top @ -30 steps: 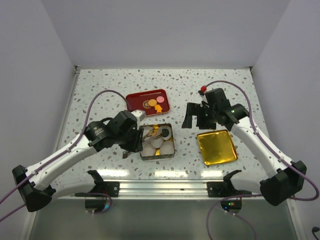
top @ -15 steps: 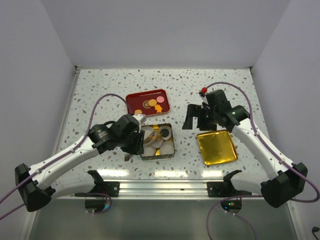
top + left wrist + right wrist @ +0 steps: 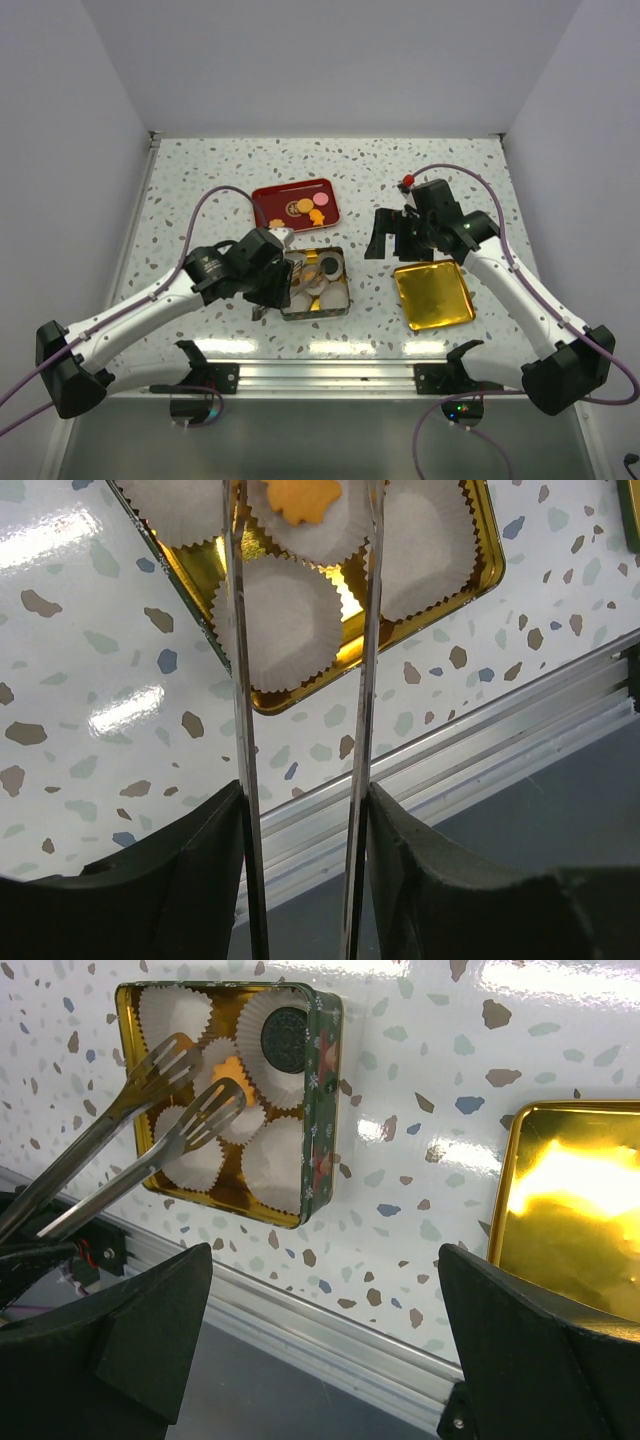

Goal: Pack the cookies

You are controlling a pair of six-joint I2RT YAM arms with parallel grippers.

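The left claw (image 3: 305,805) is clamped on a pair of metal tongs (image 3: 205,1110), its fingers pressing on the two arms from outside. The arms themselves stand parted, and there is nothing between their slotted tips. The tongs run straight out ahead of that claw, their long axis pointing into the open tin (image 3: 327,1070). The tips hang over the white paper cups (image 3: 285,620) inside it; whether they touch the paper I cannot tell.

Right at the tips an orange cookie (image 3: 300,495) lies flat in one cup. Just past it, in the tin's corner cup, a dark cookie (image 3: 285,1030) lies flat, face up. It is round and the orange one scalloped, so neither has a long axis to speak of. The other cookies (image 3: 310,208) lie on the red tray (image 3: 272,198), beyond the tin's far wall and well apart from both claws.

On the claw's own side, the tin's wall is near the metal rail (image 3: 480,735) along the tabletop's (image 3: 200,170) edge.

The right claw (image 3: 325,1260) is spread wide, holds nothing and hangs above the speckled surface. The tin lies off to its left and the gold lid (image 3: 570,1200) is near on its other side, with a strip of tabletop showing between the two.
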